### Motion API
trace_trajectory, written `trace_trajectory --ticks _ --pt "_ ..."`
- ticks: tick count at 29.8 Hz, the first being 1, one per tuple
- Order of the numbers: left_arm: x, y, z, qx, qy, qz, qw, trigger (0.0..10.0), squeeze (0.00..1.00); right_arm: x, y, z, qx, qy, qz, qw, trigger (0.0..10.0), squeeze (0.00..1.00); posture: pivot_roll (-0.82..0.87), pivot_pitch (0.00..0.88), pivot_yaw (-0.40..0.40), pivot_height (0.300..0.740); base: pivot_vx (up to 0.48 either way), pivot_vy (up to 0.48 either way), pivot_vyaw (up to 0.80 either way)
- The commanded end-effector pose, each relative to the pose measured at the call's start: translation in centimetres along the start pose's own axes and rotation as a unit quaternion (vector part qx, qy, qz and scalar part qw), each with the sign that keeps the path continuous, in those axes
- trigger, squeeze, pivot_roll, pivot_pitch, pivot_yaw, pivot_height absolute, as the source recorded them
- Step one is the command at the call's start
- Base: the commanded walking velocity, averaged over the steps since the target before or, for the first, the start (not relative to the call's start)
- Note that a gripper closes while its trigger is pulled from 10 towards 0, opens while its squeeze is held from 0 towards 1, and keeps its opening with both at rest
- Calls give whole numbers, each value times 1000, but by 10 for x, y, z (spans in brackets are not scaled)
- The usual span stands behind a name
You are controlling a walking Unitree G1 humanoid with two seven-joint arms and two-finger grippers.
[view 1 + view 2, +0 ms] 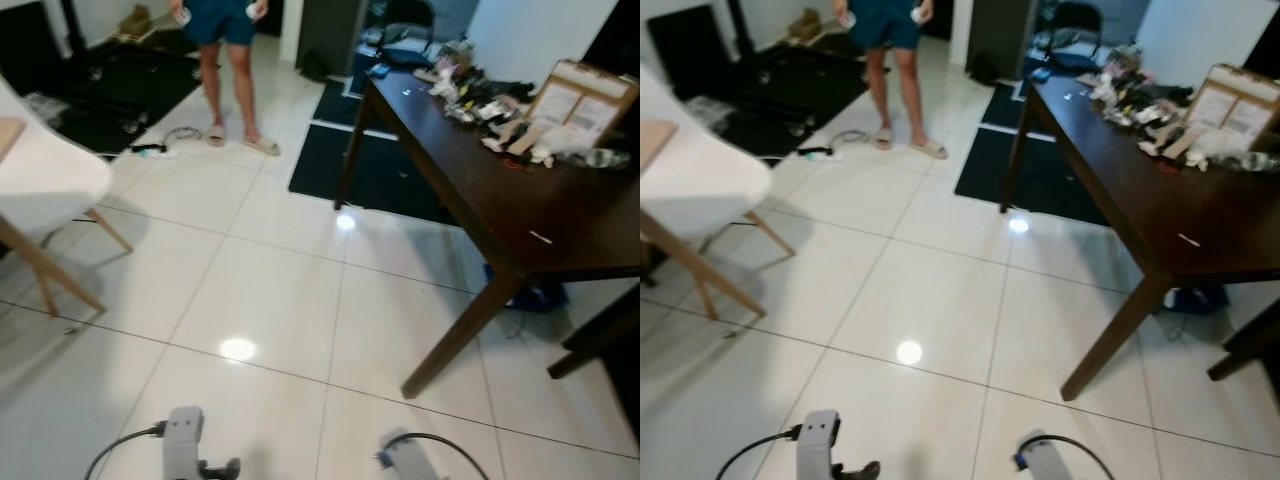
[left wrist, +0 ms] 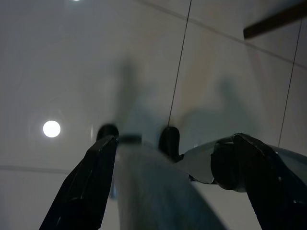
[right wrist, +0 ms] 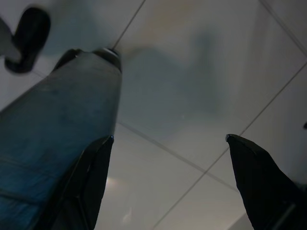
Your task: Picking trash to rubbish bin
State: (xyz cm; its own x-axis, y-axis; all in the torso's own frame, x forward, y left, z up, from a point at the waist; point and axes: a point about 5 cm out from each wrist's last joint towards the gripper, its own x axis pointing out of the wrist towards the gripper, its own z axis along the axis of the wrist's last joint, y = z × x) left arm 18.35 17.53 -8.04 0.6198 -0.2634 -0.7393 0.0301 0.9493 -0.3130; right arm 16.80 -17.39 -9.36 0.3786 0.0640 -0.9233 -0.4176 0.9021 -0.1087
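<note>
White floor (image 3: 192, 72) beneath right hand (image 3: 168, 182).

**Head pair high over the floor, wrist cameras lower, along the fingers**

The two head cameras looked forward and down from standing height onto the white tiled floor (image 1: 290, 300). They shared nearly one scene: the dark desk (image 1: 1160, 215), a white chair (image 1: 45, 185) and a person's legs (image 1: 902, 95) far ahead. The right eye's picture sat slightly shifted.

Each wrist camera looked along its own pincer toward the tiles, well above them. The left pincer (image 2: 175, 167) and right pincer (image 3: 168, 163) framed the floor between spread black fingers (image 3: 261, 177), with the robot's leg (image 2: 153, 187) beside.
</note>
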Motion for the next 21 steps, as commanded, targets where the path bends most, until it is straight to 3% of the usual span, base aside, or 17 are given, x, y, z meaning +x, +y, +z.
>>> trace_trajectory --ticks 1,12,21 --pt "0 -2 -6 -3 9 -4 1000 10000 0 -1 -3 -9 7 15 -3 1000 10000 0 198 76 -102 740 326 0 0" --pt "0 -3 -6 -3 10 -6 1000 10000 0 -3 -9 -20 8 23 -6 1000 10000 0 197 76 -104 740 326 0 0" --pt "1 -4 -5 -6 8 -8 1000 10000 0 0 -3 -4 2 12 -3 1000 10000 0 199 75 -114 740 325 0 0"
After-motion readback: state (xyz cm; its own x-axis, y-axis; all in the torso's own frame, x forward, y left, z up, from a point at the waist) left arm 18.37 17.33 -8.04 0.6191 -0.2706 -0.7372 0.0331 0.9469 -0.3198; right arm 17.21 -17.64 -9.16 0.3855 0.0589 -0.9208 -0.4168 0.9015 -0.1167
